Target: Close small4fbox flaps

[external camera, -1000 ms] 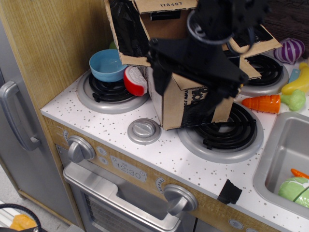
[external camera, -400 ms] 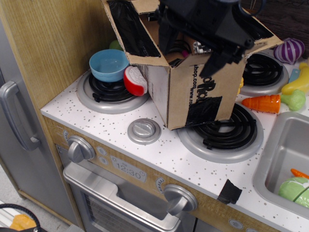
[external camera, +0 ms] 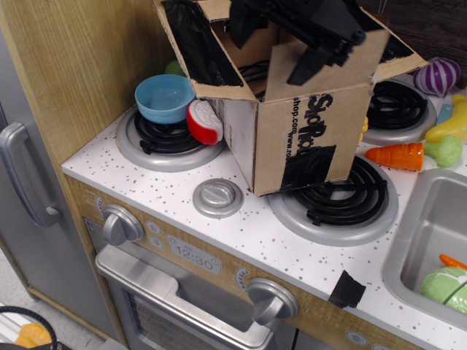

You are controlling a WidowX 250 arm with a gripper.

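The small4fbox [external camera: 299,142] is a brown cardboard box with black tape and black lettering on its front. It stands on the white stovetop, overlapping the front right burner [external camera: 343,200]. Its left flap [external camera: 193,44], lined with black tape, leans up and outward. The front flap [external camera: 325,62] stands about upright. The right flap [external camera: 401,52] splays outward, and the back flap is hidden. My black gripper [external camera: 288,33] hangs over the box's open top, close to the front flap. Its jaws are a dark mass and I cannot tell how they stand.
A blue bowl [external camera: 164,98] and a red-and-white toy [external camera: 204,122] sit on the left burner beside the box. A toy carrot [external camera: 398,154], a purple onion [external camera: 438,75] and yellow and green toys [external camera: 449,135] lie to the right. The sink [external camera: 427,219] is at front right, and a wooden wall at left.
My gripper has risen from low in front of the box to above its opening. The box front is now uncovered, and the front flap has come up to about upright.
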